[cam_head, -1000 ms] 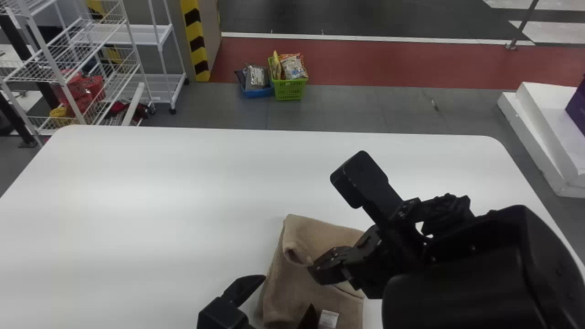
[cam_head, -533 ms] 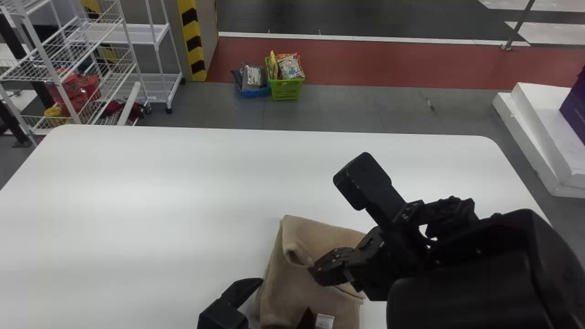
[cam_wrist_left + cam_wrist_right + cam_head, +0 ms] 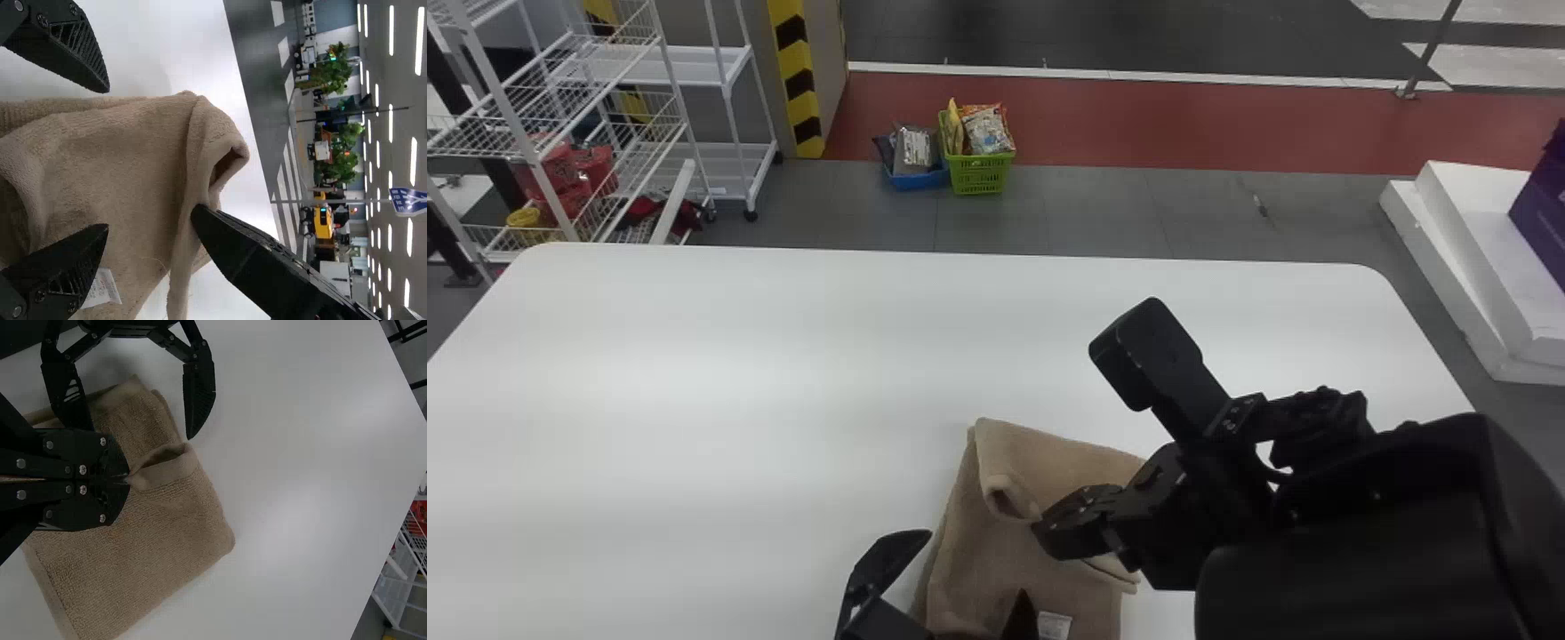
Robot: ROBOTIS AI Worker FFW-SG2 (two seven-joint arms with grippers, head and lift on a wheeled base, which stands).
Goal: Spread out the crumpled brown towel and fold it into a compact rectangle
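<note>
Left gripper [image 3: 976, 564] hangs spread at the near side of a white table [image 3: 694, 400], one black finger outside the left edge of the brown towel [image 3: 996, 569], the other above the cloth beside its white label [image 3: 1054, 625]. The gap between the fingers holds no cloth; whether the tips touch anything, the pictures do not tell.

The towel lies right of center on the near part of the table, partly folded, its far portion turned back in a thick, uneven flap. Just beyond the left gripper, the right gripper [image 3: 1040, 524] reaches over from the right, its fingers pressed together on the edge of that flap, pinching the towel. Beside the grip, the raised cloth curls into a small open loop.

Past the table's far edge, a green basket [image 3: 978, 175] of snack packets stands on the gray floor next to a blue basket [image 3: 920, 180]. To their left rise a striped pillar [image 3: 807, 84] and white wire racks [image 3: 532, 153] with red goods on a low shelf; at far right, a purple box [image 3: 1543, 213] sits on white blocks [image 3: 1449, 258]. A red strip [image 3: 1183, 124] crosses the floor behind the baskets.

In the left wrist view, leafy plants [image 3: 337, 73] and a yellow vehicle [image 3: 323, 220] stand in the distance under rows of ceiling lights [image 3: 419, 40].
</note>
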